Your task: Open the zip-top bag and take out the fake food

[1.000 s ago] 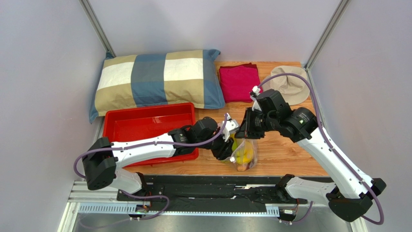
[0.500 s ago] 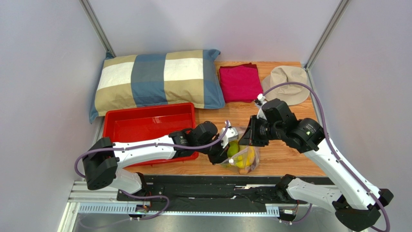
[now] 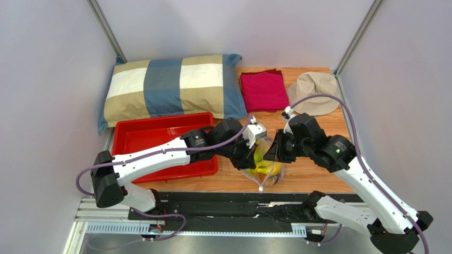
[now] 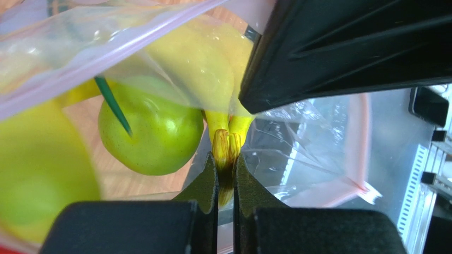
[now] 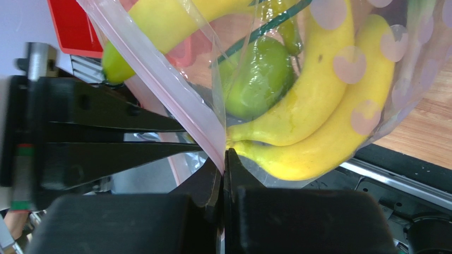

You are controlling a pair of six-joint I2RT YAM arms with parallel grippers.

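One zip-top bag [image 3: 263, 168] hangs between the two hands and sags below them. The left hand [image 4: 226, 168] is pinched on the stem end of the bananas, and the right hand [image 5: 223, 159] on the pink zip strip [image 5: 159, 79]. The step in hand looks like taking the bananas out of the open bag. Next, the left hand should draw them clear without slipping. The fake food inside counts two bananas [image 5: 318, 106], one green fruit [image 5: 260, 79] and one further yellow piece [image 5: 159, 21].
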